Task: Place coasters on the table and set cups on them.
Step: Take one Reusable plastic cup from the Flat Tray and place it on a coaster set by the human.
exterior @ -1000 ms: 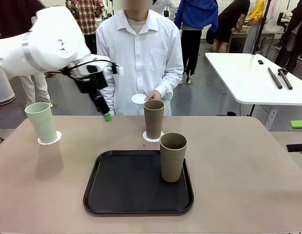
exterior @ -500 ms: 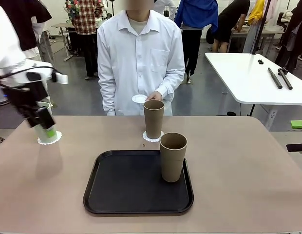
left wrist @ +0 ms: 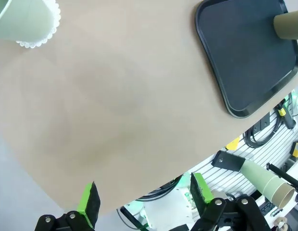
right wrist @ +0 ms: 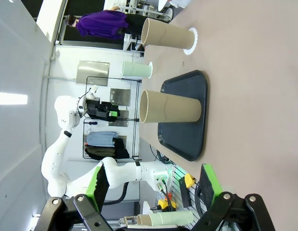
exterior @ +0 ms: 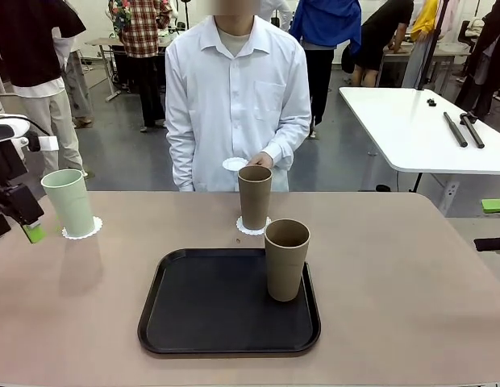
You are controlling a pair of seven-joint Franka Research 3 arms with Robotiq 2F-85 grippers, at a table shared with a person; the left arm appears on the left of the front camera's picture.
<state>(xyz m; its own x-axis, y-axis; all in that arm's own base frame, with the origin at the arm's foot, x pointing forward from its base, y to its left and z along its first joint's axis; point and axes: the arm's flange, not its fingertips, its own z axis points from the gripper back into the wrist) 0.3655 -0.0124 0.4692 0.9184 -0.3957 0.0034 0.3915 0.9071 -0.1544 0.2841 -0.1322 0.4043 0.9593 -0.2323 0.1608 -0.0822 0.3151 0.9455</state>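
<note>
A pale mint cup [exterior: 68,201] stands on a lacy white coaster [exterior: 81,232] at the far left of the beige table [exterior: 395,290]. One tan cup [exterior: 255,196] stands on a coaster [exterior: 252,226] in front of the person. Another tan cup [exterior: 286,258] stands on the black tray [exterior: 228,302]. The person's hand [exterior: 262,160] holds a third coaster [exterior: 234,164] above the far edge. My left gripper [exterior: 28,230] hangs open at the left edge, beside the mint cup and apart from it. In the left wrist view its fingers [left wrist: 89,204] are bare over the table [left wrist: 115,96]. My right gripper [right wrist: 154,185] is open and holds nothing.
A white table [exterior: 419,129] with dark tools stands behind on the right. Other people stand farther back. The beige table to the right of the tray is bare. The tray lies at front centre, with its left part unoccupied.
My left arm has swung from the table's far middle, past the mint cup, out to the left edge. Cups and coasters have not moved.
</note>
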